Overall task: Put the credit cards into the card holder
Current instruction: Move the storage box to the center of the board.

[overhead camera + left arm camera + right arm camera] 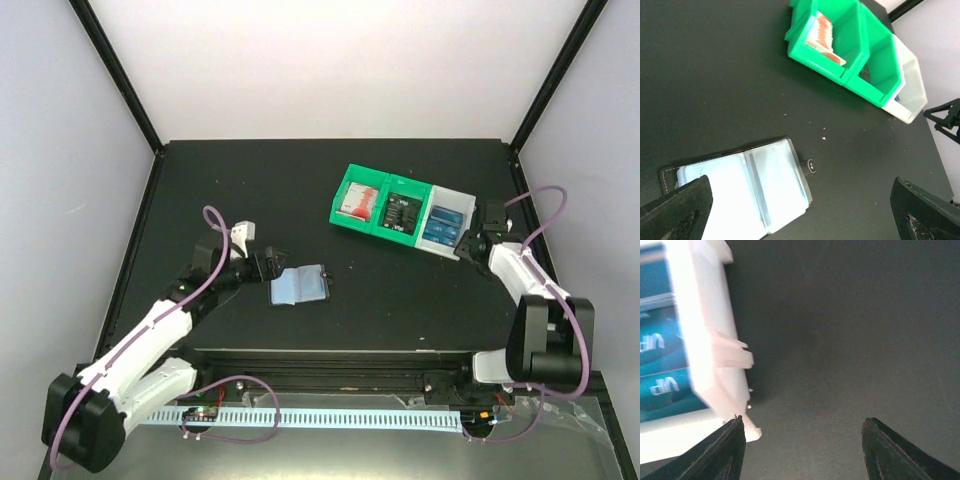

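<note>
- Left gripper [800, 220] fingers filled the bottom corners of its wrist view. They stood as wide apart as they go, with nothing between them.
- One finger overlapped the holder [755, 190] at that view's 7 o'clock. Whether it touched could not be told.
- From above, the left gripper [262, 262] sat just beside the holder [300, 285], at its 10 o'clock.
- The holder lay unfolded and flat on the table [250, 180], pale sleeves up and its snap tab at 3 o'clock. It sat a little toward 7 o'clock of the table's middle, and no card showed in it.
- The cards were all in the bins, at 1 o'clock of the middle and well apart from the holder. A red-and-white card [358, 203] and a black one [402, 215] were in the green bins [345, 213]. Blue cards [440, 225] were in the white bin [462, 205].
- Right gripper [468, 245] hung just beside the white bin, at its 4 o'clock.
- In its wrist view the right gripper [805, 450] was spread wide over bare table and held nothing. The white bin [705, 340] and its blue cards [657, 365] lay at 9 o'clock.
- By my reading the step in hand was fetching a first card, and nothing had been loaded yet.
- The next move likely called for the right gripper to push the bins toward 9 o'clock. It would then dip in, pinch one thin card by its edge, and carry it to 8 o'clock.
- The left gripper looked placed to steady the holder.
</note>
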Robot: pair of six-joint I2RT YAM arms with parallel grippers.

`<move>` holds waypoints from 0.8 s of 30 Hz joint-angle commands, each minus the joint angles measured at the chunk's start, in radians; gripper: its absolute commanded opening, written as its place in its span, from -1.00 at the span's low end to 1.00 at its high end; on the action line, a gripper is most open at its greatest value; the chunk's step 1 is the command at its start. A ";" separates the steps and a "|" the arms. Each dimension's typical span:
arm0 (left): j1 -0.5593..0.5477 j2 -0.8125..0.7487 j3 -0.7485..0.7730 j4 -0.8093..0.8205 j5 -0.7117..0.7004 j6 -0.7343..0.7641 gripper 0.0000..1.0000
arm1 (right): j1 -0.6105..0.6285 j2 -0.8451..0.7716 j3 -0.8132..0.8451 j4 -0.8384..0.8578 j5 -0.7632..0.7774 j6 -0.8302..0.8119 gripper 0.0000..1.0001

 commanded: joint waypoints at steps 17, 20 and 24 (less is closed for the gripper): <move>0.079 0.482 0.378 -0.024 0.033 0.069 0.98 | 0.025 0.149 -0.002 0.203 -0.201 -0.056 0.24; 0.080 0.514 0.406 -0.013 0.020 0.049 0.98 | 0.040 0.176 0.035 0.199 -0.276 -0.115 0.25; 0.084 0.545 0.447 -0.014 0.004 0.002 0.98 | 0.071 0.206 0.097 0.163 -0.369 -0.162 0.26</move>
